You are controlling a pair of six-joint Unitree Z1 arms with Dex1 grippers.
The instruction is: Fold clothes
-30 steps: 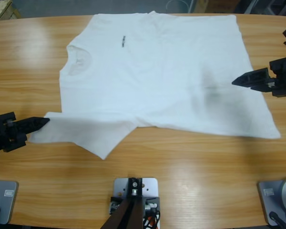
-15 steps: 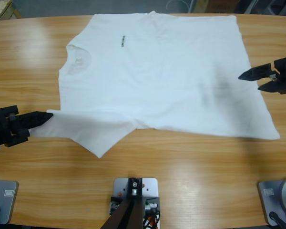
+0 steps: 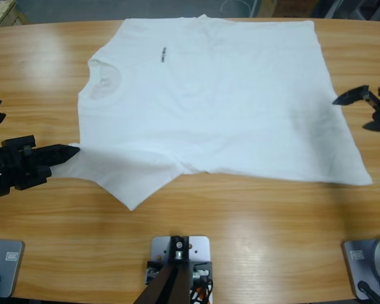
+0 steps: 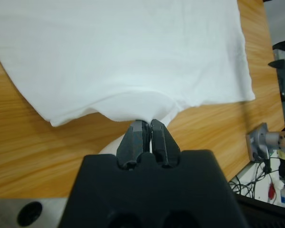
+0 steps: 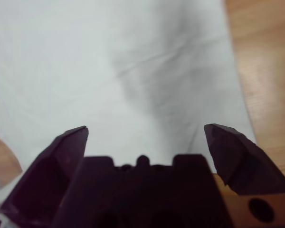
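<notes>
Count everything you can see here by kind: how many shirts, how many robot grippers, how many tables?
White T-shirt: 1
Black grippers: 2, the left gripper pinching the shirt's sleeve and the right gripper open beside the shirt
Wooden table: 1
Total: 4

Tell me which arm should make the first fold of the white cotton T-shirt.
Left, probably. The left gripper is shut on the white cotton T-shirt at its sleeve edge. The right gripper hangs open beside the hem, holding nothing.
</notes>
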